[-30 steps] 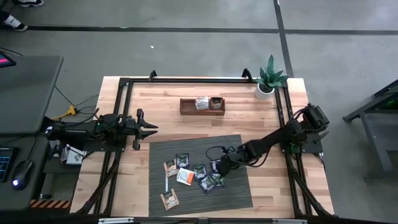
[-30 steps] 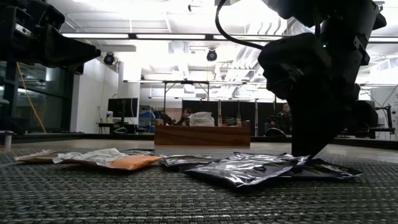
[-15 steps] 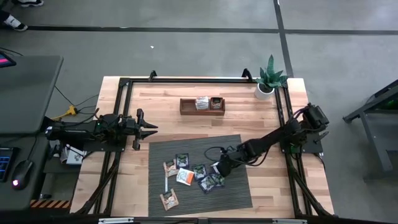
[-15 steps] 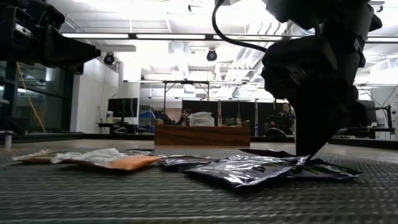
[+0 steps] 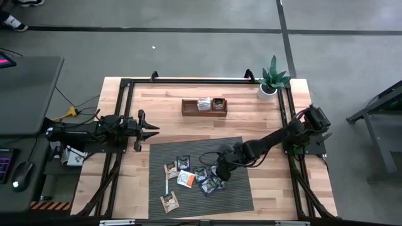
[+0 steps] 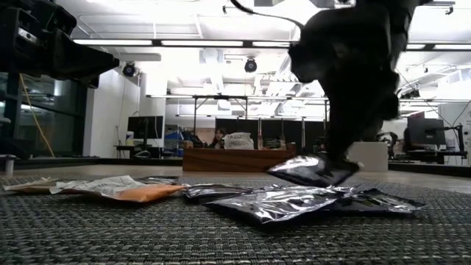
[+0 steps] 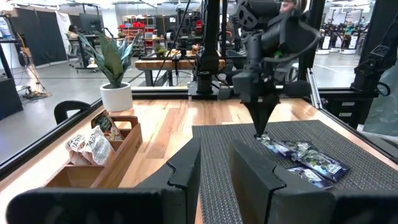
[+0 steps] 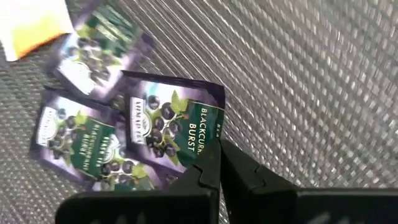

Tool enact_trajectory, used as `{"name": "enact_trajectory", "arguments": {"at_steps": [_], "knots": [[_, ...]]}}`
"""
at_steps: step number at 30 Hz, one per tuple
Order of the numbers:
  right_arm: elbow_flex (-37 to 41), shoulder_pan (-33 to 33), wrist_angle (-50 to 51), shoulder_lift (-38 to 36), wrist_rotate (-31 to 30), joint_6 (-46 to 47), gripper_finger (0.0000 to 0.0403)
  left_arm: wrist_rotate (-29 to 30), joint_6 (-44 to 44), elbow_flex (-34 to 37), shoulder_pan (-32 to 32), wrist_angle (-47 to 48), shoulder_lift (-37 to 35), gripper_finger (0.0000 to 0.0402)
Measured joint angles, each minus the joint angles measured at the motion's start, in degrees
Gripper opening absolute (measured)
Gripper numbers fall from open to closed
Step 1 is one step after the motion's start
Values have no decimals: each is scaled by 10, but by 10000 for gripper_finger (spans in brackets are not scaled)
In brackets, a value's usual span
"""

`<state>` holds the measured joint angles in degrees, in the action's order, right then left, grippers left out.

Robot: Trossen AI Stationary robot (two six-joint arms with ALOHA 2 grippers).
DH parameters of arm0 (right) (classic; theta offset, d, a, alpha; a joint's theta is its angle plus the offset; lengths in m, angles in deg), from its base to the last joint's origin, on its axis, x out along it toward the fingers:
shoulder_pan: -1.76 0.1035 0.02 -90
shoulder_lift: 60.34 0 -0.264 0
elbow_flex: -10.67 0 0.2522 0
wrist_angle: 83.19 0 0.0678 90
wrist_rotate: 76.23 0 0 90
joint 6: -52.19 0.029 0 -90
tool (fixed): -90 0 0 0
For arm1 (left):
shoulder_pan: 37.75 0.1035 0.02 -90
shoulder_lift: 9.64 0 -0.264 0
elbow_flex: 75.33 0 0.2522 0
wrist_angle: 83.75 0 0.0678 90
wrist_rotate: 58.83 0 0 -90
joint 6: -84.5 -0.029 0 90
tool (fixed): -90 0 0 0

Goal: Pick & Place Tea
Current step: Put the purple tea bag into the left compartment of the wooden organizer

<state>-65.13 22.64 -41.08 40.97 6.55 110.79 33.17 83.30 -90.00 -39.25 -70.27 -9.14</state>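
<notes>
Several small square tea sachets (image 5: 186, 178), orange, white, tan and dark, lie flat on a grey woven mat (image 5: 239, 198). My right gripper (image 5: 220, 172) is over the mat's middle, shut on a dark "Blackcurrant Burst" sachet (image 8: 171, 124). In the low view that sachet (image 6: 310, 170) hangs tilted just above the other dark sachets (image 6: 276, 202). My left gripper (image 5: 151, 130) waits open above the bare wood left of the mat, its fingers (image 7: 186, 174) pointing toward the right arm. My right gripper pinches the dark sachet by one edge near a corner (image 8: 208, 138) between its two fingers (image 8: 249, 177). The fingers come from above, slanting down. The sachet is raised off the pile and tilted, its free end (image 6: 283, 169) hanging lowest.
A wooden tray (image 5: 204, 105) holding a few sachets sits on the table beyond the mat. A potted plant (image 5: 273, 78) stands at the far right corner. A thin white strip (image 5: 167, 186) lies on the mat's left part. Black frame rails (image 5: 125, 113) run along the table's sides.
My right gripper has closed, risen a little and moved toward the table's left. The dark sachet it holds, which lay on the pile, is now lifted off it and hangs tilted; the other sachets stay on the mat.
</notes>
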Motion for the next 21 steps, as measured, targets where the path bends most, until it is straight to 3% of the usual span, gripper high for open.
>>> {"name": "enact_trajectory", "arguments": {"at_steps": [10, 16, 21], "knots": [[-99, -18, 92, -1, -67, -155, 0, 0, 0, 0, 0, 0, 0, 82], [-147, -48, 119, 5, -76, -265, 0, 0, 0, 0, 0, 0, 0, 82], [-152, -58, 120, 12, -67, -290, 0, 0, 0, 0, 0, 0, 0, 82]]}}
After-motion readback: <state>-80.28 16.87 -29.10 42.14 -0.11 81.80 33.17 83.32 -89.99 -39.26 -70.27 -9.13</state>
